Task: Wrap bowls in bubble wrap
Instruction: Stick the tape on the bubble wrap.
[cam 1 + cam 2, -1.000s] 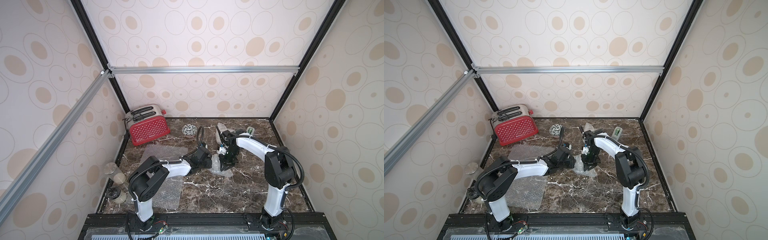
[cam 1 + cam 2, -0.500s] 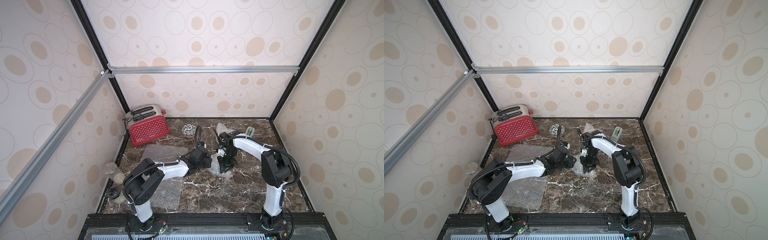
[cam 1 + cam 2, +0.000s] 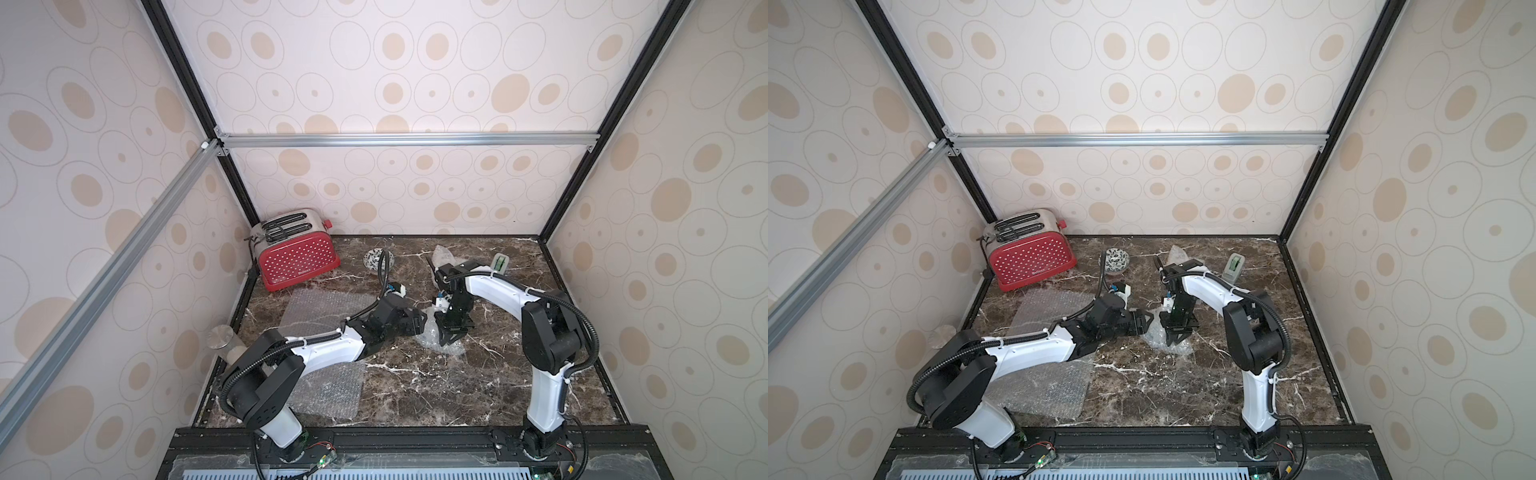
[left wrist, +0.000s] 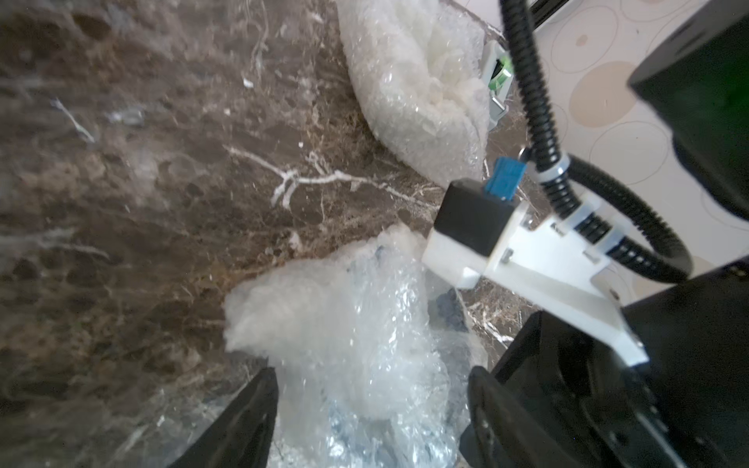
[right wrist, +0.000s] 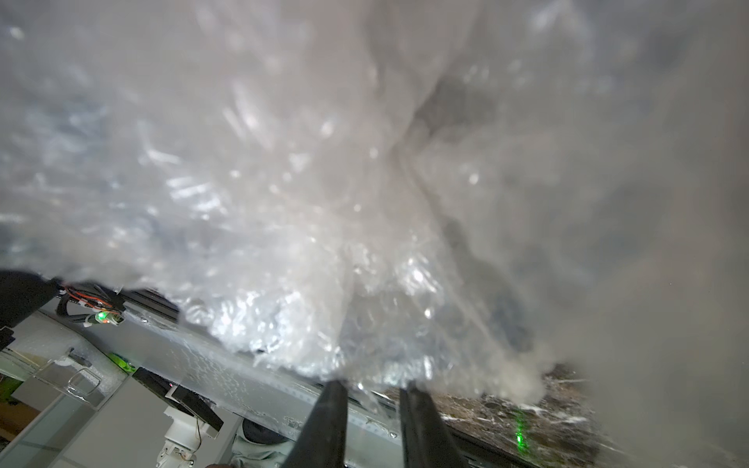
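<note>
A crumpled bubble wrap bundle (image 3: 434,343) (image 3: 1156,338) lies mid-table, with blue pattern faintly showing through it in the left wrist view (image 4: 356,344). My left gripper (image 4: 373,377) is open, its fingers (image 4: 259,405) standing wide on either side of the bundle. My right gripper (image 5: 373,387) points down from above and is shut on a fold of the bubble wrap (image 5: 324,202). A second wrapped bundle (image 3: 442,253) (image 4: 421,89) sits at the back. An unwrapped bowl with a black leaf pattern (image 3: 375,259) (image 3: 1117,260) stands behind the left arm.
One flat bubble wrap sheet lies on the left, reaching from behind the left arm to in front of it. A red toaster (image 3: 297,253) fills the back left corner. A tape dispenser (image 3: 500,264) stands back right, and a glass jar (image 3: 222,340) at the left edge.
My left gripper has opened and let go of the bundle. The right gripper has kept its pinch on the wrap and shifted slightly.
</note>
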You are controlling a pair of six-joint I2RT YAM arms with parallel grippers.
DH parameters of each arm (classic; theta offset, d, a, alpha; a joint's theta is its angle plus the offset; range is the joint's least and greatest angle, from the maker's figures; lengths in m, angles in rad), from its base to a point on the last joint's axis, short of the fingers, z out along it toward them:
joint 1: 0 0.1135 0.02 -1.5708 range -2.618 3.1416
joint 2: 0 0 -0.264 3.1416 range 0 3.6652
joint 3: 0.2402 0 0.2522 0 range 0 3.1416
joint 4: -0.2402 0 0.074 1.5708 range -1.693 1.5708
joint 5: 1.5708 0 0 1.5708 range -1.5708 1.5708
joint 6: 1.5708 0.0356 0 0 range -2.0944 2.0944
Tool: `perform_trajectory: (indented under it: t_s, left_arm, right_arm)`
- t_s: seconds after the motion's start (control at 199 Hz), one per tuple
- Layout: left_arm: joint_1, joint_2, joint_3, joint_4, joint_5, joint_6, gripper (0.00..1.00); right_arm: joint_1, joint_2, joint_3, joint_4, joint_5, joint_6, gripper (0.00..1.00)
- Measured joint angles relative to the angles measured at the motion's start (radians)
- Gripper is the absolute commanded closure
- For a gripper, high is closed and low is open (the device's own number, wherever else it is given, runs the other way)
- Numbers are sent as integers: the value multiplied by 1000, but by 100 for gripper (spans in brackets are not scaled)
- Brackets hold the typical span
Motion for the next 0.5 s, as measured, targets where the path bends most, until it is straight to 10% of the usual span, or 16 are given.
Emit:
perform_trajectory:
  t_s: [0.503]
  left_arm:
    - [2, -103, -182, 244, 68, -201, 9]
  right_arm:
    - [0, 0, 1, 0, 0, 0, 74]
